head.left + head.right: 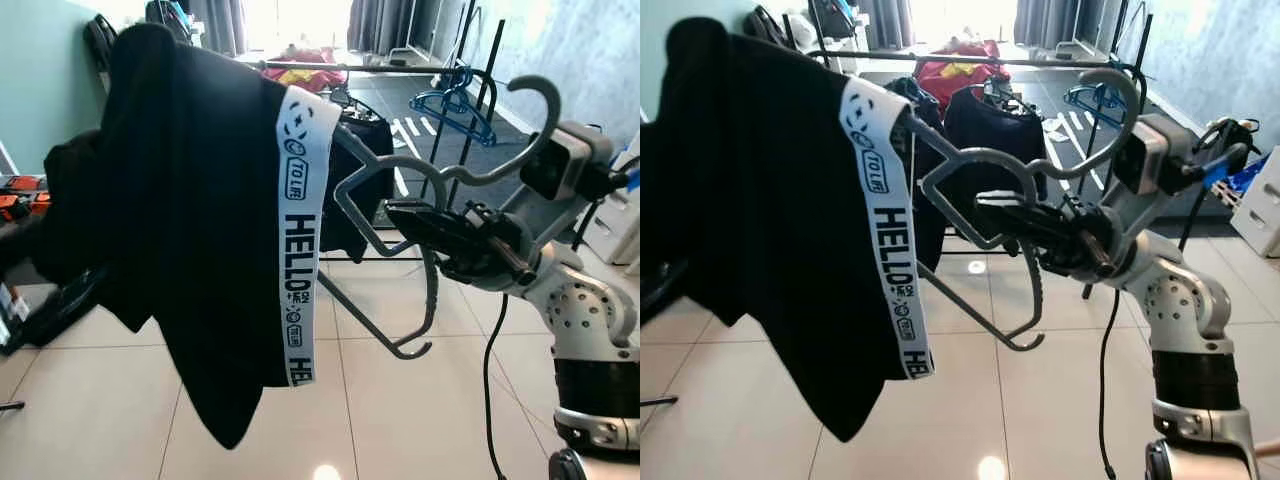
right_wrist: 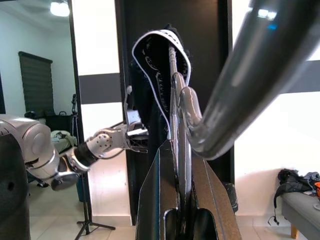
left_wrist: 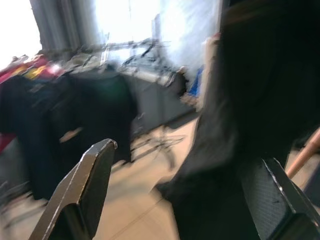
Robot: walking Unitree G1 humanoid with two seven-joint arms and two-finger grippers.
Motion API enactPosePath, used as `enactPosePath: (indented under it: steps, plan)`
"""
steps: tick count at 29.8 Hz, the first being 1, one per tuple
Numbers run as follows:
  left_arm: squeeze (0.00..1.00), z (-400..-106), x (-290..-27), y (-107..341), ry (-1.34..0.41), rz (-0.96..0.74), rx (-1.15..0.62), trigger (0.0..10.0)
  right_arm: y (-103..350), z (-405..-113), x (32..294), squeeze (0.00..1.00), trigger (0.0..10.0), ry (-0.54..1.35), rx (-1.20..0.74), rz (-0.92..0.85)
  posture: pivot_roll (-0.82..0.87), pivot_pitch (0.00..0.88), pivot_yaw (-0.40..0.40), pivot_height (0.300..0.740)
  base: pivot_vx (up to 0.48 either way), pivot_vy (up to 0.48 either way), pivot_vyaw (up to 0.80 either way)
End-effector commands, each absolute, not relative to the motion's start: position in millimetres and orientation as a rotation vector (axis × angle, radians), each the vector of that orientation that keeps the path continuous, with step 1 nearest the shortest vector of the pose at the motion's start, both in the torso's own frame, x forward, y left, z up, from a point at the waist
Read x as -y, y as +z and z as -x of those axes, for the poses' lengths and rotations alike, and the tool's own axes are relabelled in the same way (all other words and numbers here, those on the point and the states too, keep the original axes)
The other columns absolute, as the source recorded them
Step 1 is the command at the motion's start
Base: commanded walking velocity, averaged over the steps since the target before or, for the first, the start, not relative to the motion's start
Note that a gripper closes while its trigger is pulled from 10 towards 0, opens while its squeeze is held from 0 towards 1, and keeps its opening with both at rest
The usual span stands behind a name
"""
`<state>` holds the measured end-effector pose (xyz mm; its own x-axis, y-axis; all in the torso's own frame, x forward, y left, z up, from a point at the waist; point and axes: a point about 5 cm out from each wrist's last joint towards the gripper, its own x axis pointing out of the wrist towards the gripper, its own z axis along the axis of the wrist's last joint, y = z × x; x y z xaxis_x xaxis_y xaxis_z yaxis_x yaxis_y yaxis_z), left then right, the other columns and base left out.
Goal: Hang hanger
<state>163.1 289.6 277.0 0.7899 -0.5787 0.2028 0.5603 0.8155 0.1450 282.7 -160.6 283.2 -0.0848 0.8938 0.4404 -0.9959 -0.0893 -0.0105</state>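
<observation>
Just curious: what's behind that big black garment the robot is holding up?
Behind the black garment stands a clothes rack with dark clothes and a blue hanger. The garment covers the rack's left part.

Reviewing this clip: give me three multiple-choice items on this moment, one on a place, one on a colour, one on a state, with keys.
1. Where is the clothes rack?
A. Behind the held garment, further into the room
B. Lying flat on the floor
C. Beside the robot's feet

2. What colour is the strip reading HELLO?
A. Red
B. White
C. Yellow

3. What is the right gripper doing?
A. Hanging idle and open
B. Shut on the grey hanger
C. Gripping a blue hanger

Key: 1 A, the rail stands beyond the black garment. 2 B, black letters on white. 3 B, the right wrist view shows both fingers pressed against the hanger.
</observation>
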Motion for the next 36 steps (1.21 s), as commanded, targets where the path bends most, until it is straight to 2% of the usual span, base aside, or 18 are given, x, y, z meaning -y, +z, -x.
enactPosePath:
  steps: [1, 3, 4, 7, 8, 14, 18, 22, 24, 26, 27, 29, 32, 36]
  plan:
    - [0.0, -159, -300, 286, -0.58, -0.174, 0.225, 10.0, 284, -281, 158, 0.0, 10.0, 1.652, 0.357, -0.369, -0.01, 0.0, -0.005, 0.74, 0.0, 0.0, 0.0]
    - [0.0, -157, -305, 289, -0.55, -0.211, 0.221, 10.0, 283, -280, 158, 0.0, 10.0, 1.656, 0.349, -0.368, -0.01, 0.0, -0.005, 0.74, 0.0, 0.0, 0.0]
    - [0.0, -153, -309, 305, -0.531, -0.23, 0.277, 10.0, 280, -279, 157, 0.0, 10.0, 1.663, 0.332, -0.364, 0.0, 0.0, -0.006, 0.74, 0.0, 0.0, 0.0]
    - [0.0, -153, -309, 305, -0.531, -0.23, 0.277, 10.0, 280, -279, 157, 0.0, 10.0, 1.663, 0.332, -0.364, 0.0, 0.0, -0.006, 0.74, 0.0, 0.0, 0.0]
    - [0.0, -144, -311, 334, -0.534, -0.276, 0.377, 10.0, 273, -278, 157, 0.0, 10.0, 1.668, 0.29, -0.359, 0.0, 0.0, -0.008, 0.74, 0.0, 0.0, 0.0]
    - [0.0, -143, -319, 349, -0.518, -0.392, 0.341, 10.0, 261, -279, 158, 0.0, 10.0, 1.657, 0.224, -0.347, -0.01, 0.0, -0.008, 0.74, 0.0, 0.0, 0.0]
    - [0.0, -148, -321, 354, -0.522, -0.399, 0.349, 10.0, 257, -280, 159, 0.0, 10.0, 1.651, 0.201, -0.338, -0.02, 0.0, -0.006, 0.74, 0.0, 0.0, 0.0]
    - [0.0, -153, -304, 361, -0.635, -0.369, 0.39, 10.0, 253, -280, 158, 0.0, 10.0, 1.654, 0.172, -0.328, -0.02, 0.0, -0.008, 0.74, 0.0, 0.0, 0.0]
    - [0.0, -160, -272, 367, -0.847, -0.259, 0.455, 10.0, 246, -279, 151, 0.0, 10.0, 1.672, 0.133, -0.309, -0.02, 0.0, -0.002, 0.74, 0.0, 0.0, 0.0]
    - [0.0, -160, -272, 367, -0.847, -0.259, 0.455, 10.0, 246, -279, 151, 0.0, 10.0, 1.672, 0.133, -0.309, -0.02, 0.0, -0.002, 0.74, 0.0, 0.0, 0.0]
    - [0.0, -162, -261, 368, -0.925, -0.219, 0.464, 10.0, 244, -278, 148, 0.0, 10.0, 1.68, 0.123, -0.308, -0.02, 0.0, -0.002, 0.74, 0.0, 0.0, 0.0]
    - [0.0, -165, -251, 367, -0.993, -0.185, 0.441, 10.0, 240, -277, 143, 0.0, 10.0, 1.694, 0.106, -0.3, -0.01, 0.0, 0.001, 0.74, 0.0, 0.0, 0.0]
    - [0.0, -178, -234, 355, -1.128, -0.169, 0.27, 10.0, 228, -277, 130, 0.0, 10.0, 1.713, 0.068, -0.289, 0.0, 0.0, 0.013, 0.74, 0.0, 0.0, 0.0]
    - [0.0, -187, -228, 342, -1.151, -0.19, 0.149, 10.0, 224, -278, 126, 0.0, 10.0, 1.718, 0.055, -0.29, 0.0, 0.0, 0.015, 0.74, 0.0, 0.0, 0.0]
